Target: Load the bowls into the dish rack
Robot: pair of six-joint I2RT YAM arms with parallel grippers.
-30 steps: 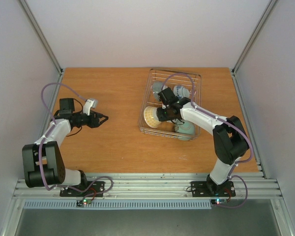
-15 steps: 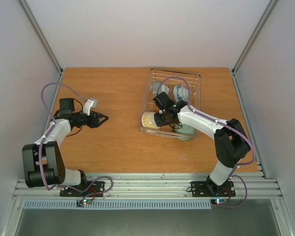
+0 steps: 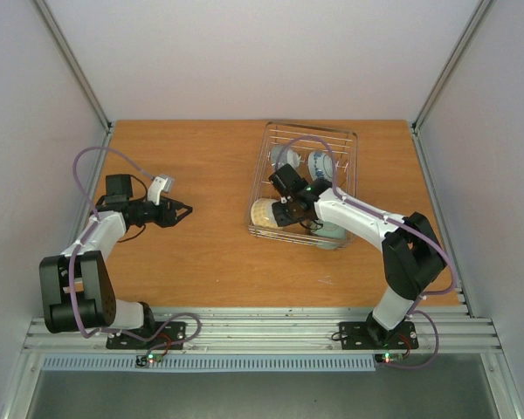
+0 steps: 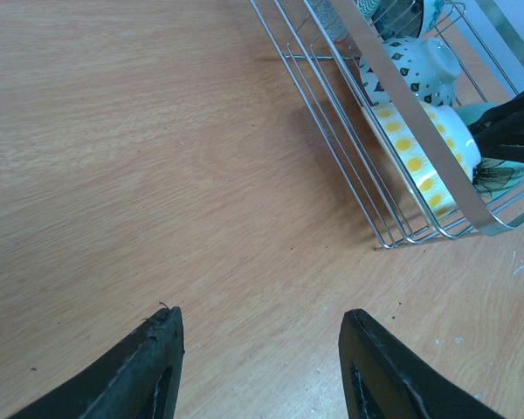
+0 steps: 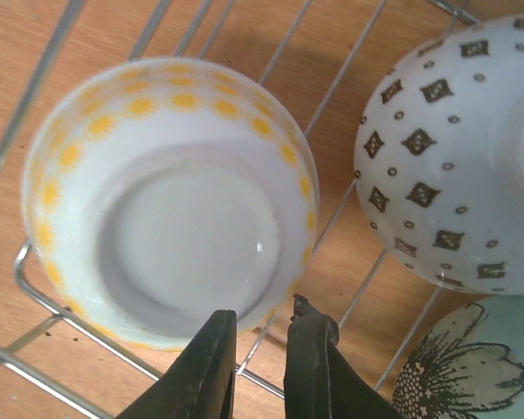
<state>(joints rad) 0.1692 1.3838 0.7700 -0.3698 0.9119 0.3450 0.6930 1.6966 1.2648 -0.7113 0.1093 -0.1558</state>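
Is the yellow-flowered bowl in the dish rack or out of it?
In: the yellow-flowered bowl lies within the dish rack wires, with the right pincer beside it.

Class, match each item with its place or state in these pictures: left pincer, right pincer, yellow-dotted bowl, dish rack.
Column one:
1. left pincer
2. right pincer
3. yellow-dotted bowl
4. dish rack

Column two:
A. slightly open, at a bowl
B. stands on the right half of the table
C. open, over bare table
D. lies in the rack's near left corner

Pairs: 1-C, 2-A, 3-D, 4-B
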